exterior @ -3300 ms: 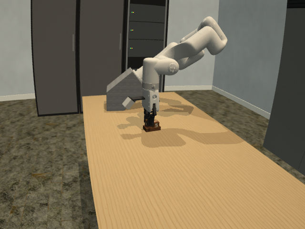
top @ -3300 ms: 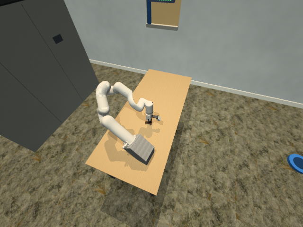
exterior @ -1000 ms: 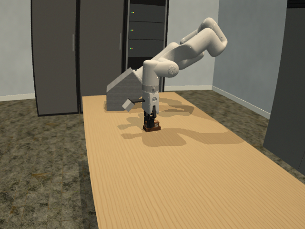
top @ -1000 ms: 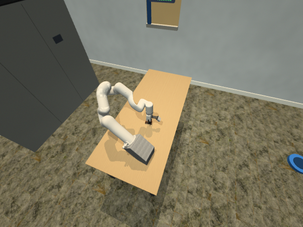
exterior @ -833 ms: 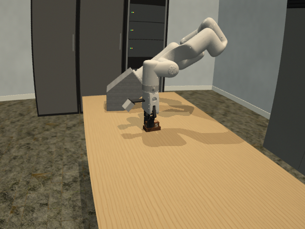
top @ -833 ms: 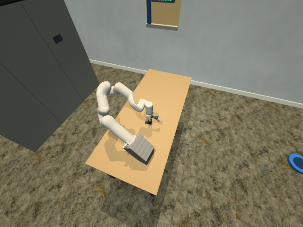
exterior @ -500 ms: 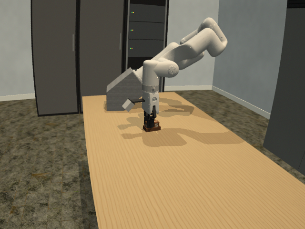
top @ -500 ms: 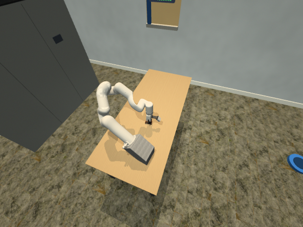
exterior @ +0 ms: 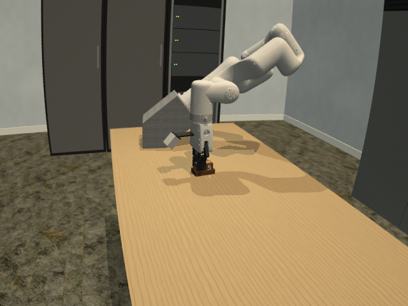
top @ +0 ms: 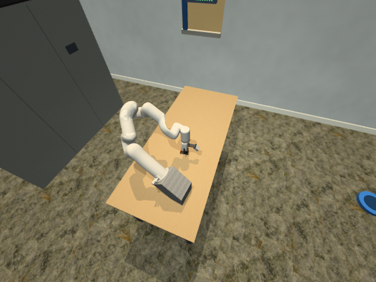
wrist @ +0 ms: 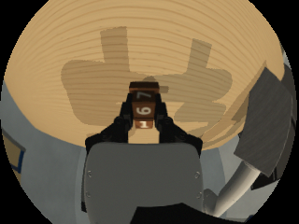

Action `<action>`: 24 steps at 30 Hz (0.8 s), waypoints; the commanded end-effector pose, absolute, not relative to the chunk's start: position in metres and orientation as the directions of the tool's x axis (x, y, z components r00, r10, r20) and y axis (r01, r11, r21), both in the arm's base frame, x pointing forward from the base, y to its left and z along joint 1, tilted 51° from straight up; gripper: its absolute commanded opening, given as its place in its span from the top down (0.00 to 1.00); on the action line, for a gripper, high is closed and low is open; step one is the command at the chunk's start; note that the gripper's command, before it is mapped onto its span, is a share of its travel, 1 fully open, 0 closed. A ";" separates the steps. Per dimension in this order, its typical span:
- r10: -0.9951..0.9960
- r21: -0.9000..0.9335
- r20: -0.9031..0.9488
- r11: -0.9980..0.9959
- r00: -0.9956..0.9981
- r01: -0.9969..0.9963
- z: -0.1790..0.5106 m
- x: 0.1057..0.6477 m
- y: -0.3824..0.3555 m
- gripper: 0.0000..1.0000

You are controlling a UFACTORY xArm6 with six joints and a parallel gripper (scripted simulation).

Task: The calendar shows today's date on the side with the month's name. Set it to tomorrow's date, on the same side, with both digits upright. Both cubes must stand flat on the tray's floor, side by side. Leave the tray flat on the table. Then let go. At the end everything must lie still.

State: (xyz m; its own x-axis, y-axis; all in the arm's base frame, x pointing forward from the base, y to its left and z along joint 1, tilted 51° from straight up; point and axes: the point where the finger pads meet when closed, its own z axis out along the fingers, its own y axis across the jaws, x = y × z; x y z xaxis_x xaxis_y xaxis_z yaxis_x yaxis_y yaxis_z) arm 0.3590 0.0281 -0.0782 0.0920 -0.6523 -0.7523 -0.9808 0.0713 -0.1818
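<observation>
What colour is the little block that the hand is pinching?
Brown, with pale digits on its faces. The block shows best in the wrist view, between the dark fingers.

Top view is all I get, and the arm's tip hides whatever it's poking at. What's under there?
Observer: The exterior view shows a small brown tray on the table, with the jaws reaching down into it.
Operator: Are they holding anything?
Observer: Yes. In the wrist view they are shut on a brown cube with pale digits on its faces.
Operator: Is that the only cube?
Observer: No. A second cube stands beside it in the tray, showing a 5 to the exterior camera.
</observation>
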 end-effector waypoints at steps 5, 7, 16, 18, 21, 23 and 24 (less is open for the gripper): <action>-0.653 -0.184 -0.751 0.072 0.092 -0.980 -0.078 0.360 0.027 0.73; -0.653 -0.184 -0.751 0.072 0.092 -0.980 -0.078 0.360 0.027 0.73; -0.653 -0.184 -0.751 0.072 0.092 -0.980 -0.078 0.360 0.027 0.73; -0.653 -0.184 -0.751 0.072 0.092 -0.980 -0.078 0.360 0.027 0.73; -0.653 -0.184 -0.751 0.072 0.092 -0.980 -0.078 0.360 0.027 0.73; -0.653 -0.184 -0.751 0.072 0.092 -0.980 -0.078 0.360 0.027 0.69; -0.653 -0.184 -0.751 0.072 0.092 -0.980 -0.078 0.360 0.027 0.69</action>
State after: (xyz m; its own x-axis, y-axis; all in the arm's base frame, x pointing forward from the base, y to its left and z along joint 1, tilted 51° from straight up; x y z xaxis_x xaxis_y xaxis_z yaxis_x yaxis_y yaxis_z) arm 0.3590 0.0281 -0.0782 0.0920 -0.6523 -0.7523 -0.9808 0.0713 -0.1818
